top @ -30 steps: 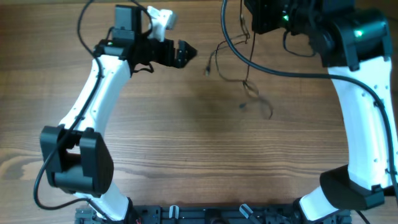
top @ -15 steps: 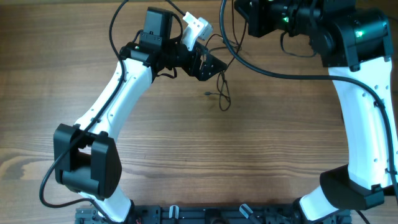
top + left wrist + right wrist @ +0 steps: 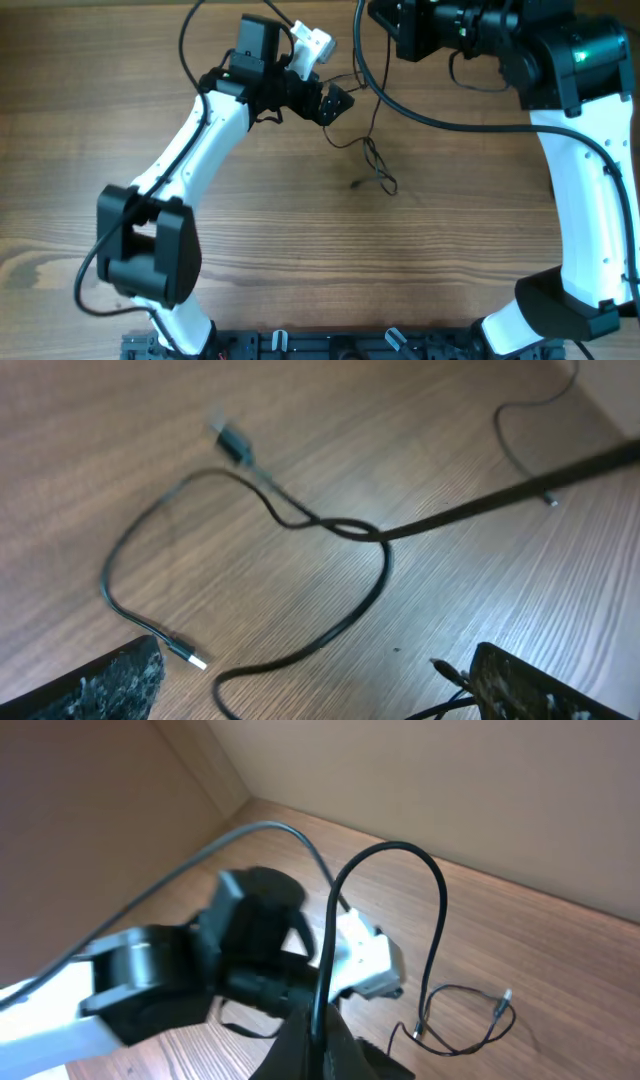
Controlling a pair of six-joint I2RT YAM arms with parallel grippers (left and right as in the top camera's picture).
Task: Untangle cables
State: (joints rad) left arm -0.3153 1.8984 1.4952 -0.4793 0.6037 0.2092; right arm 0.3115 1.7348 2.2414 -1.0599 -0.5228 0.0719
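Cables [image 3: 330,528]: right gripper [image 3: 318,1042] pinched shut on one strand, holding it up | left gripper [image 3: 315,685] wide open, hovers over the crossing hanging in the air [image 3: 300,250] | step: separating strands | next: left likely clamps beside the crossing, pulls away.

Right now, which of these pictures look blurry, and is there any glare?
Overhead view: sharp, evenly lit, no glare on the table. Left wrist view: the thin cables are slightly smeared, the plug most. Right wrist view: the other arm is clearly blurred.
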